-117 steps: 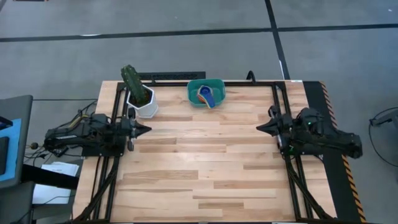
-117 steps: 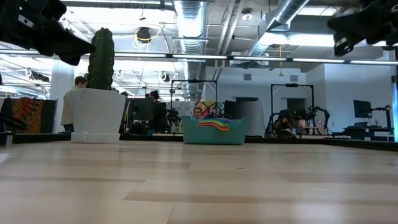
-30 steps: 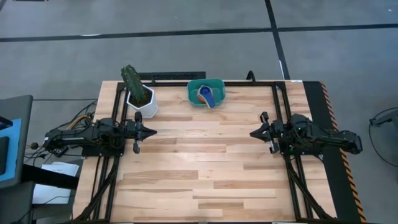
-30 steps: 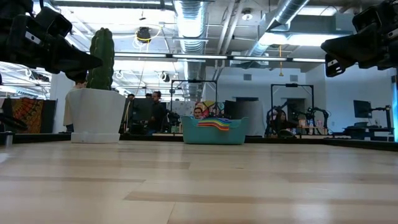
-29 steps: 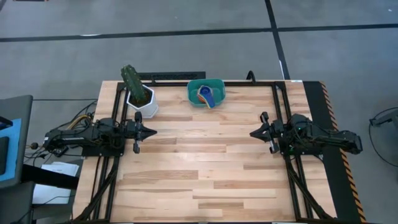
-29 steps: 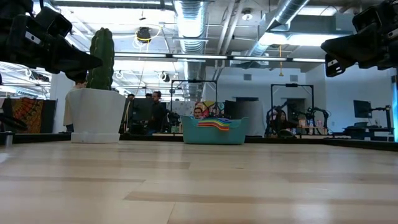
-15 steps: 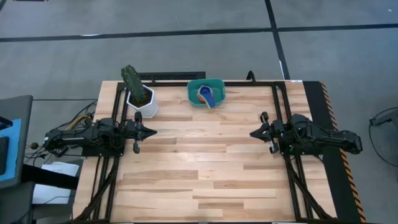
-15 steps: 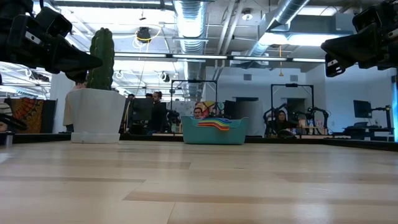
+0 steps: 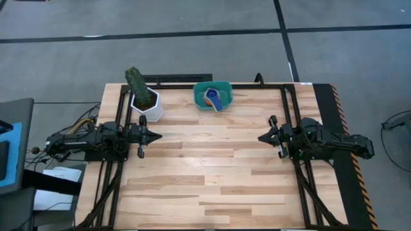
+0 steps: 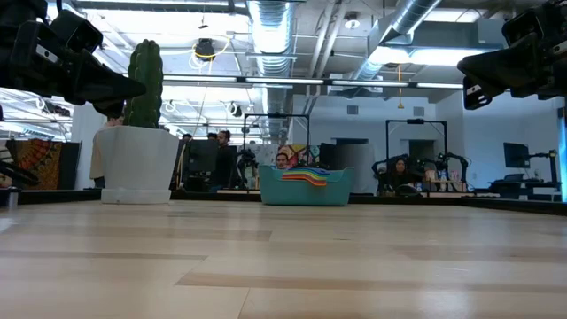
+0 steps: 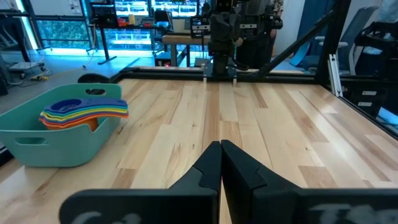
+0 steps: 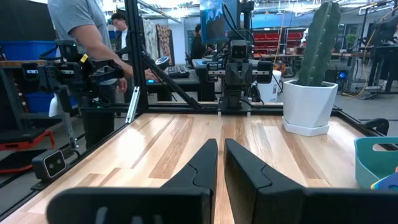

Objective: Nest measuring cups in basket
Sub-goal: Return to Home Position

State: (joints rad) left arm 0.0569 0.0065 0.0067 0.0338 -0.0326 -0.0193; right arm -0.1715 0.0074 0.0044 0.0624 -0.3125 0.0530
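The teal basket (image 9: 200, 87) stands near the table's far edge, about midway along it. The measuring cups (image 9: 214, 98) lie stacked inside it, with their coloured handles fanned over its rim in the low view (image 10: 306, 175) and the left wrist view (image 11: 84, 112). My left gripper (image 9: 158, 136) hovers shut above the table's left side, pointing right. My right gripper (image 9: 259, 138) hovers slightly open above the right side, pointing left. Both are well short of the basket (image 11: 59, 140) and above the wood. The right wrist view shows only a corner of the basket (image 12: 376, 155).
A white pot with a green cactus (image 9: 144, 102) stands left of the basket at the far edge, close to my left arm. Black rails run along both table sides. Bare wood lies between the grippers. People stand in the room beyond the table.
Nothing on the table has moved in the last second. Some seconds before that, both grippers came a little inward from the side rails toward the table's middle.
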